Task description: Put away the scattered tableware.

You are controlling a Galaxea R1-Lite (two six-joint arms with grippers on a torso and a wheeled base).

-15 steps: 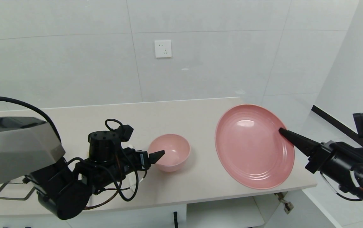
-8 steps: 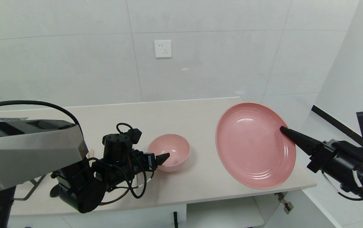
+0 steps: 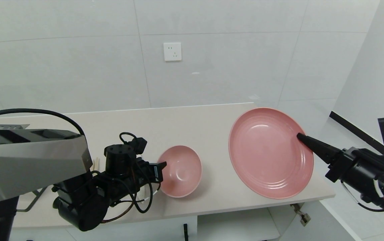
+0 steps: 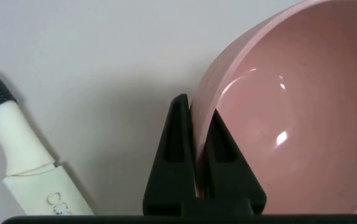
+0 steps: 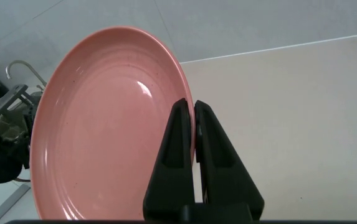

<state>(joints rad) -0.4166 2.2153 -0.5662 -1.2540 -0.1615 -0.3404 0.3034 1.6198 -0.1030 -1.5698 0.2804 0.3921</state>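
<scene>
bowl [image 3: 180, 171] left of plate [image 3: 269, 153] on counter [image 3: 208, 124]

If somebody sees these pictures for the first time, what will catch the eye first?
A large pink plate is held tilted in the air over the right end of the counter, its rim pinched by the right gripper. Near the middle, the left gripper pinches the rim of a small pink bowl, which is tipped up.

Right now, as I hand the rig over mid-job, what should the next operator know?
Left gripper: shut on the rim of the pink bowl, which is tipped on its side mid-counter.
Right gripper: shut on the rim of the pink plate, tilted up at the counter's right end.
Done: both pieces gripped.
To do: stow both; a white-handled utensil lies beside the bowl.
</scene>
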